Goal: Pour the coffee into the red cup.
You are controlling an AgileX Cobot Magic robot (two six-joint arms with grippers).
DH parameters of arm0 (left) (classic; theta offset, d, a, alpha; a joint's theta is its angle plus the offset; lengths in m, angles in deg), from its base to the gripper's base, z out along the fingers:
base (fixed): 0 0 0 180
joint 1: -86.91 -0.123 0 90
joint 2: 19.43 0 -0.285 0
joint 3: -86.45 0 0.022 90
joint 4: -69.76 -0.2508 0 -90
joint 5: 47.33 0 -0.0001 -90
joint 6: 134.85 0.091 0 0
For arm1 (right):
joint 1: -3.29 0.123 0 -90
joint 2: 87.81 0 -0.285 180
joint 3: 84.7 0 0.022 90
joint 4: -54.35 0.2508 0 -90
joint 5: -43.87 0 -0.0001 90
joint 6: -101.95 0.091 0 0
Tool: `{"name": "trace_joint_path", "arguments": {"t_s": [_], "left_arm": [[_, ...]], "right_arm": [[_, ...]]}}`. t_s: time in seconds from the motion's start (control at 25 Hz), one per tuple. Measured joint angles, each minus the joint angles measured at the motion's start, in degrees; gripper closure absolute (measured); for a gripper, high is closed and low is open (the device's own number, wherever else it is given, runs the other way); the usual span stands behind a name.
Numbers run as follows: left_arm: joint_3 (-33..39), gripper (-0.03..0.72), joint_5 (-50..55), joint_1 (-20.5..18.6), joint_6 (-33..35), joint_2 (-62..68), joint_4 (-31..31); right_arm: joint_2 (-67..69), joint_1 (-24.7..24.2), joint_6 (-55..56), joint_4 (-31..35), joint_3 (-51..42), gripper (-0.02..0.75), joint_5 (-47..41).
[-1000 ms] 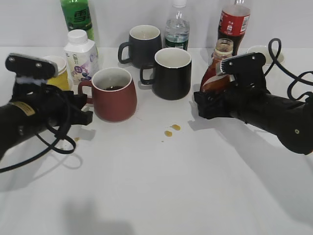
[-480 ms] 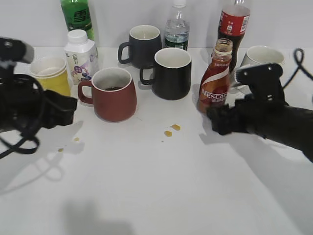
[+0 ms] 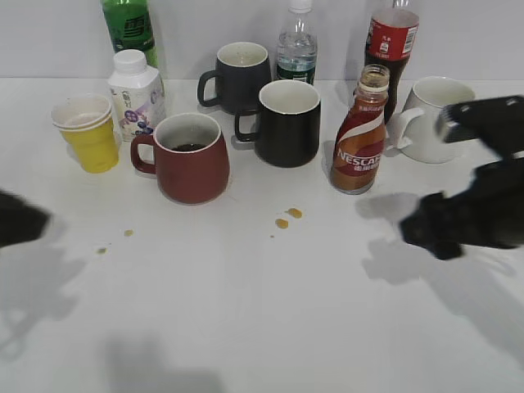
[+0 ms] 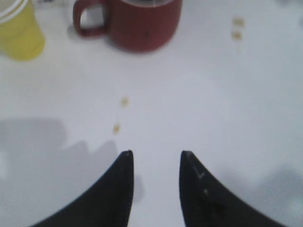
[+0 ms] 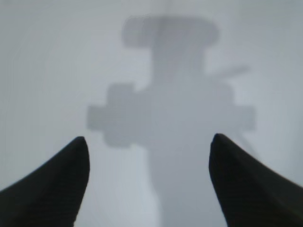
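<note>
The coffee bottle [image 3: 359, 139], brown with a NESCAFE label and no cap, stands upright on the table right of centre. The red cup [image 3: 190, 157] stands left of centre with dark liquid inside; it also shows at the top of the left wrist view [image 4: 137, 23]. My right gripper [image 3: 434, 233] is open and empty at the right edge, below and to the right of the bottle; the right wrist view [image 5: 149, 146] shows only bare table and its shadow between the fingers. My left gripper [image 4: 154, 158] is open and empty over bare table, well in front of the cup; only a dark bit [image 3: 18, 219] shows at the left edge.
Behind stand two black mugs [image 3: 288, 123], [image 3: 239, 75], a white mug [image 3: 430, 119], a yellow paper cup [image 3: 86, 131], a white milk bottle [image 3: 135, 94], a green bottle [image 3: 129, 26], a water bottle [image 3: 296, 49] and a cola bottle [image 3: 391, 41]. Brown drops [image 3: 288, 218] lie on the table.
The right gripper has let go of the coffee bottle, which now stands upright, and pulled back to the right. The left arm has pulled away from the red cup to the left edge.
</note>
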Motion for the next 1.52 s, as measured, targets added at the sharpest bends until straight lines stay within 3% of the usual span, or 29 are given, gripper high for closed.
{"name": "trace_joint_path", "arguments": {"t_s": [0.16,0.32,0.56,0.96,1.52], "left_arm": [[-1.63,0.429,15.83,-0.23,0.00,-8.50,-5.18],[-1.78,0.429,29.77,-0.23,0.00,-17.32,-5.75],[0.01,0.429,32.94,-0.23,0.00,-30.67,-5.82],[6.34,0.430,26.13,-0.23,0.00,-45.57,-5.70],[6.56,0.447,25.09,-0.23,-0.05,-45.69,-5.56]], "right_arm": [[-11.89,0.00,-0.39,-0.69,1.23,0.151,-17.84],[-24.27,0.00,-0.50,-1.42,0.07,0.151,-31.09],[-43.40,0.00,-0.52,-1.81,-3.49,0.151,-43.34],[-65.60,0.00,-0.57,-2.30,-4.75,0.151,-46.22],[-66.48,0.00,-0.51,-2.26,-4.82,0.151,-46.41]]}}
